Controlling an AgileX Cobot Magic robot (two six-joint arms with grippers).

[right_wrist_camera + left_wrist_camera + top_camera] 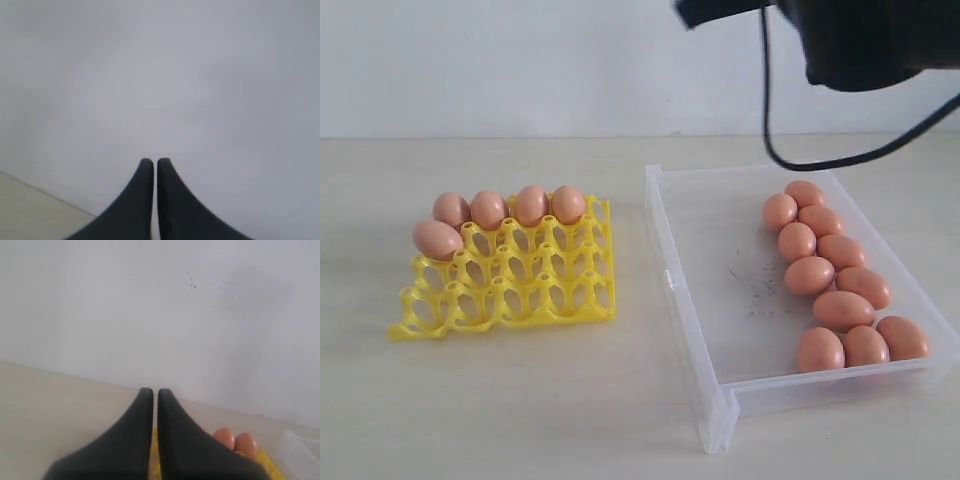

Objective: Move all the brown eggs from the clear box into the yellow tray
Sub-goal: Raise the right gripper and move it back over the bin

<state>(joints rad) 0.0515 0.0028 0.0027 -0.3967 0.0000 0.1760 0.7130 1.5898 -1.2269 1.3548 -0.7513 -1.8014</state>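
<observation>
Right gripper [155, 162] is clenched on nothing, its two dark fingers pressed tip to tip and aimed at the blank wall (neither egg nor box shows in its own camera). Left gripper [155, 391] is likewise pinched closed and empty, poised high beside the yellow tray [520, 295], with two of the brown eggs [224, 438] peeking past one finger.

In the exterior view the tray lies at 9 o'clock on the counter [520, 410]. It carries five eggs: four across its 12 o'clock row and one at the 9 o'clock end of the next row. Filling from the far row forward probably keeps the near cups free for each approach.

Eleven eggs lie in the clear box [720, 250] at 3 o'clock, crowded against its 3 o'clock wall and touching one another. The right arm [870, 40] hangs at 1 o'clock above the box's far end, trailing a cable [767, 100].

Roughly a third looks done. A next pick would need the fingers spread first, and packed neighbours could get nudged.
</observation>
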